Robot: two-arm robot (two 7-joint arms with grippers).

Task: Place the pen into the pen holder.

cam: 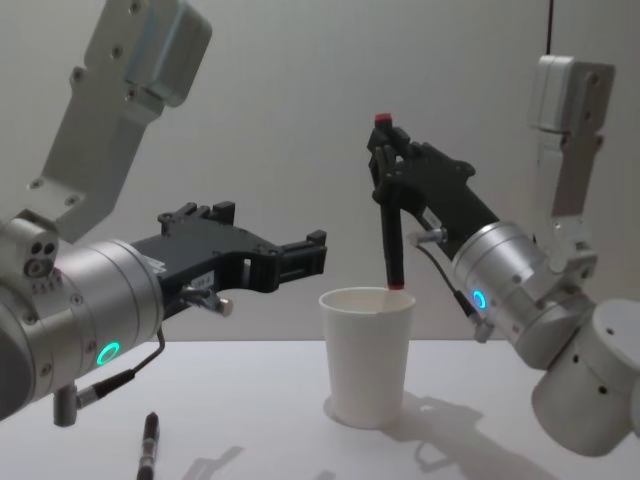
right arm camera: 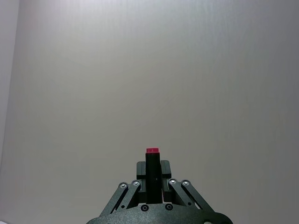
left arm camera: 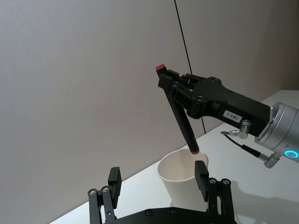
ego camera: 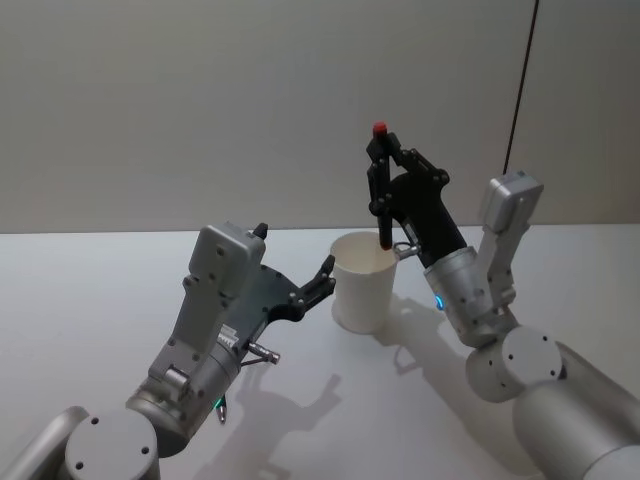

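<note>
The pen (ego camera: 382, 200) is black with red ends and hangs almost upright, my right gripper (ego camera: 378, 172) shut on its upper half. Its lower red tip sits at rim level over the far side of the pen holder (ego camera: 362, 288), a white paper cup standing on the table. In the chest view the pen (cam: 391, 235) ends just above the cup (cam: 366, 350). The left wrist view shows the pen (left arm camera: 180, 114) slanting down to the cup (left arm camera: 180, 183). My left gripper (ego camera: 295, 250) hovers open just left of the cup, empty.
The white table (ego camera: 100, 290) runs back to a plain grey wall. A thin dark pen-like stick (cam: 150, 442) lies on the table under my left arm. A black cable (ego camera: 520, 90) hangs down the wall at the right.
</note>
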